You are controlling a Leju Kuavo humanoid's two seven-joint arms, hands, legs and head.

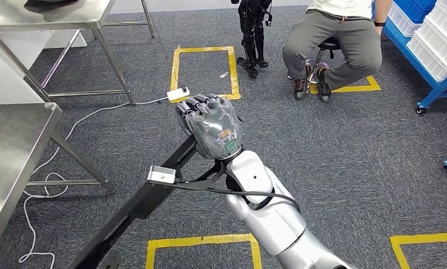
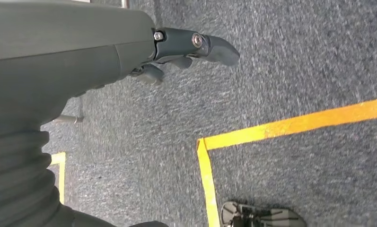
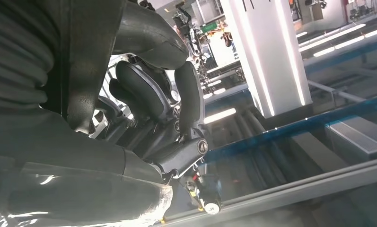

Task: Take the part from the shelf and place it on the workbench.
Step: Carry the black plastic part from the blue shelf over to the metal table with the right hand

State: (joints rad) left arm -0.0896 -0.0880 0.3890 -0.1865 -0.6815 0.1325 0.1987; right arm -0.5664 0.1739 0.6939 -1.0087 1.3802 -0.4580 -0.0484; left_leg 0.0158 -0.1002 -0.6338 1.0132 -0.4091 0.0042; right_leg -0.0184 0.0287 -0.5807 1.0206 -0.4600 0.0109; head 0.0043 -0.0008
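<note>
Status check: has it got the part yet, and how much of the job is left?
Done: the pick. The right hand grips a long black part, raised over the grey carpet.
In hand: carrying it; the left hand hangs over the floor holding nothing.
Left: the placing. The steel workbench stands at the left, and the part is not over it yet.

I see open carpet (image 1: 350,145) ahead of my right hand (image 1: 210,126), hemmed by the steel tabletop (image 1: 13,145) left and a seated person (image 1: 336,45) beyond.
</note>
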